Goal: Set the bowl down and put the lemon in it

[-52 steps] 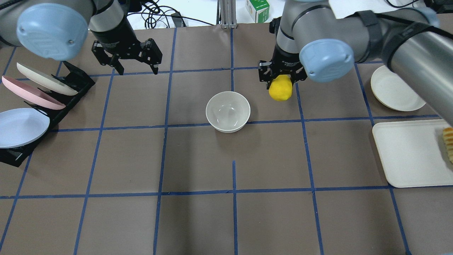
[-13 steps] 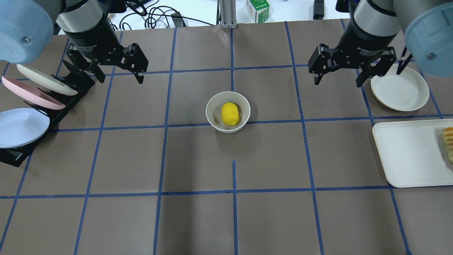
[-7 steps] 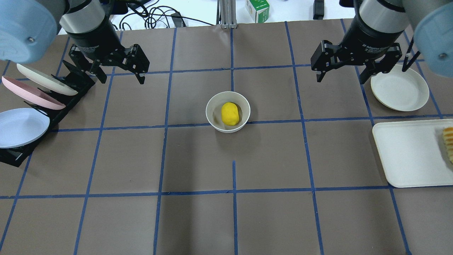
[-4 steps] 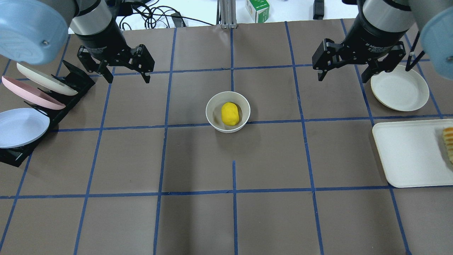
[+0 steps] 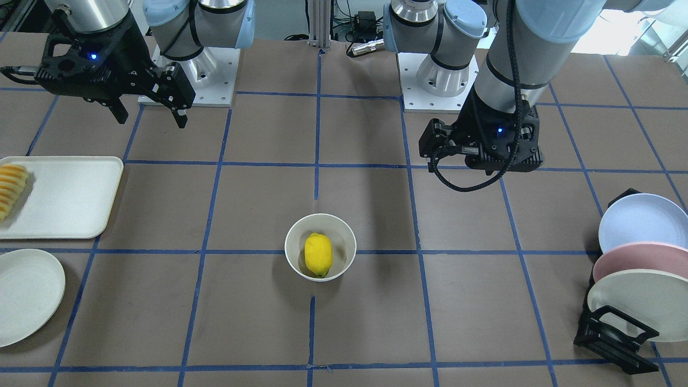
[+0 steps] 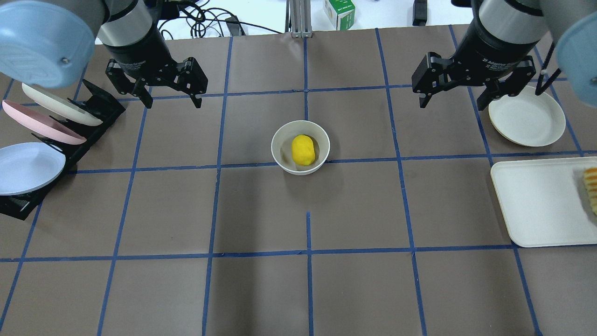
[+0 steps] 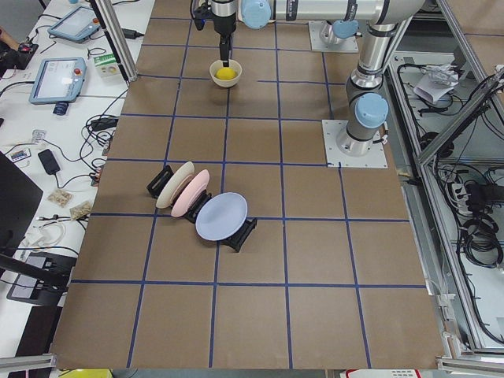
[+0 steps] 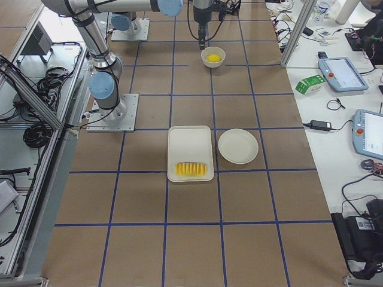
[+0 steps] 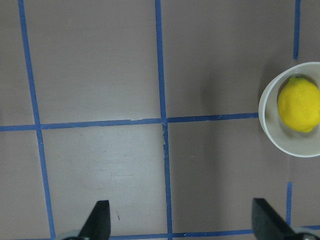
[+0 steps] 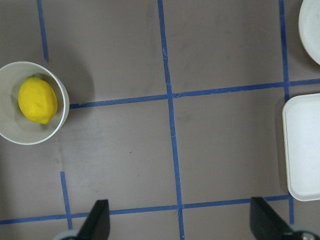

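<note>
The off-white bowl [image 6: 285, 158] stands upright near the table's middle, and the yellow lemon [image 6: 303, 149] lies inside it. Both show in the front view, bowl [image 5: 293, 257] and lemon [image 5: 318, 255], in the left wrist view, bowl [image 9: 267, 131] and lemon [image 9: 299, 104], and in the right wrist view, bowl [image 10: 10, 131] and lemon [image 10: 37, 100]. My left gripper [image 6: 170, 99] is open and empty, high at the back left. My right gripper [image 6: 451, 99] is open and empty, high at the back right. Both are well away from the bowl.
A black rack [image 6: 91, 122] with three plates stands at the left edge. A cream plate [image 6: 527, 116] lies at the right, under my right gripper's outer finger. A white tray [image 6: 536, 200] with a golden, ridged piece of bread lies in front of it.
The lemon has left my right gripper and now lies in the bowl. My right arm has pulled back to the right, open. My left gripper has drifted slightly right over the last second.
</note>
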`<action>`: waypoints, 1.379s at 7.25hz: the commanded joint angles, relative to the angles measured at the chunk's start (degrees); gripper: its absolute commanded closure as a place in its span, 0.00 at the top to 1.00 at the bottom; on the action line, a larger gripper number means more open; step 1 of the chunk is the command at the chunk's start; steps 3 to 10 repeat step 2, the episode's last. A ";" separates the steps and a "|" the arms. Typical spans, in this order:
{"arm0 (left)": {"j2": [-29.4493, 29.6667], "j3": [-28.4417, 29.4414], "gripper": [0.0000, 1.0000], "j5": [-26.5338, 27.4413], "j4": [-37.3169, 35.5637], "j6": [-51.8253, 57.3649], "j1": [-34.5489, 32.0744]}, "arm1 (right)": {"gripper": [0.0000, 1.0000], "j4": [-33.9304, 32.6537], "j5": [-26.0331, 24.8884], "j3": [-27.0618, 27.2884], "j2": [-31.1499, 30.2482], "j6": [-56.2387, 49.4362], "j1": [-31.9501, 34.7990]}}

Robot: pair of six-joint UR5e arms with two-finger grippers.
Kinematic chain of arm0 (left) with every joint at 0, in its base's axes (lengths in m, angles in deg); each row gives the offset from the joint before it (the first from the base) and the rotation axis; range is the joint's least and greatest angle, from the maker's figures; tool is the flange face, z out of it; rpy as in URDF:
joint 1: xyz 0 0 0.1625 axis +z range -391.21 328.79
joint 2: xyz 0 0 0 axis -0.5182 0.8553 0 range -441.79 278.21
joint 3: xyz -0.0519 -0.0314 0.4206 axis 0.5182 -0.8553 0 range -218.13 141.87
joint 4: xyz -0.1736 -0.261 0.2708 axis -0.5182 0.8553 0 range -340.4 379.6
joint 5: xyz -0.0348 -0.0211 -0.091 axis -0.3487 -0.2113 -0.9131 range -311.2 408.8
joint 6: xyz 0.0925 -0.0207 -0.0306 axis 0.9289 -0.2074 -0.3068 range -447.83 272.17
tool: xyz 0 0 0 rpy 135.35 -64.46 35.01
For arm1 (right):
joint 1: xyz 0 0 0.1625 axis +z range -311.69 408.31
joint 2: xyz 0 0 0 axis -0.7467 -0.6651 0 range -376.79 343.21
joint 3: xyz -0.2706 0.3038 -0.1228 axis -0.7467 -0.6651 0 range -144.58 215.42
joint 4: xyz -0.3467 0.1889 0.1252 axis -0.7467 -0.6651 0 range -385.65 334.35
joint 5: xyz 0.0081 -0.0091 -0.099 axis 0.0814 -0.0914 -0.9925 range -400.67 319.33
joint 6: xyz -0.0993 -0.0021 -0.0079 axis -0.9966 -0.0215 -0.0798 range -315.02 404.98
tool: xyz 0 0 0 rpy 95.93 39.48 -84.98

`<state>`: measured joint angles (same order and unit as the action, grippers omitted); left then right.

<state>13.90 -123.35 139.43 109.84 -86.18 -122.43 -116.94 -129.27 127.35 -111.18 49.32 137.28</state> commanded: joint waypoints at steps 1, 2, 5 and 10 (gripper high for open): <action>-2.43 0.84 1.00 0.24 3.36 1.16 0.43 | 1.00 -0.03 0.00 0.09 -0.18 0.23 0.06; -2.87 0.14 1.00 0.25 3.36 1.16 0.51 | 1.00 -0.03 0.00 0.09 -0.18 0.40 0.06; -2.87 0.14 1.00 0.25 3.36 1.16 0.51 | 1.00 -0.03 0.00 0.09 -0.18 0.40 0.06; -2.87 0.14 1.00 0.25 3.36 1.16 0.51 | 1.00 -0.03 0.00 0.09 -0.18 0.40 0.06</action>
